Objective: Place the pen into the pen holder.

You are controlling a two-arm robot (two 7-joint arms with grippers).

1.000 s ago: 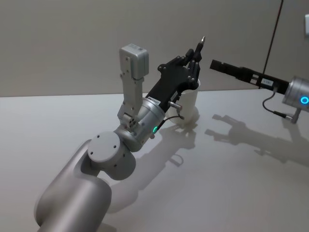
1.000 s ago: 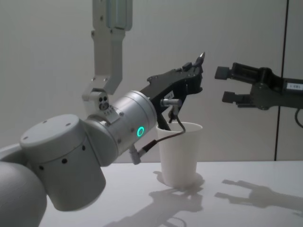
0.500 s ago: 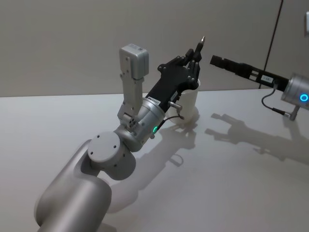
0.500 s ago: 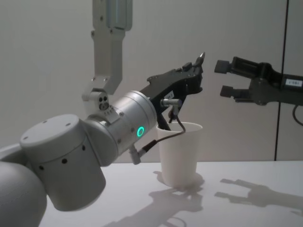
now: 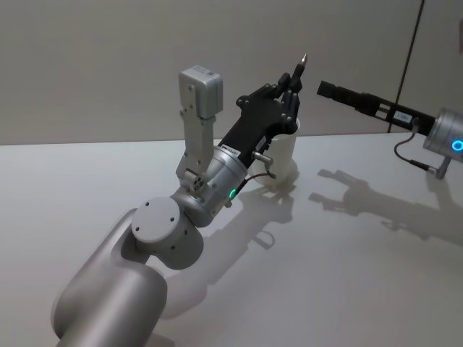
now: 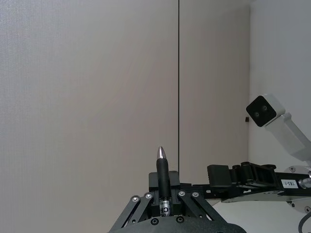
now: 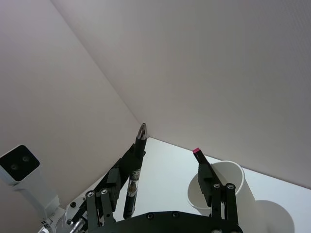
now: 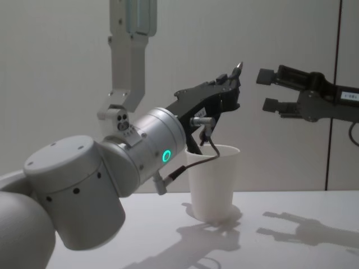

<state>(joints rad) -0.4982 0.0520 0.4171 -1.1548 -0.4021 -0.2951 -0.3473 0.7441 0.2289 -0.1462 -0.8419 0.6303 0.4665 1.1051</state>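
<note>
Currently my left pincer (image 8: 234, 83) pinches the slim black silver-tipped pen (image 8: 238, 68), its long axis tilted tip-up, above the plain white paper cup (image 8: 213, 185) on the bench (image 5: 72, 173); my right pincer (image 8: 265, 89), spread, faces the tip from the right, apart.

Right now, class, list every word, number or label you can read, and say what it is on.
"103-1", middle digit unsure: right arm sticker.
Too small to read: left arm sticker.
Nothing legible: pen, paper cup.
</note>
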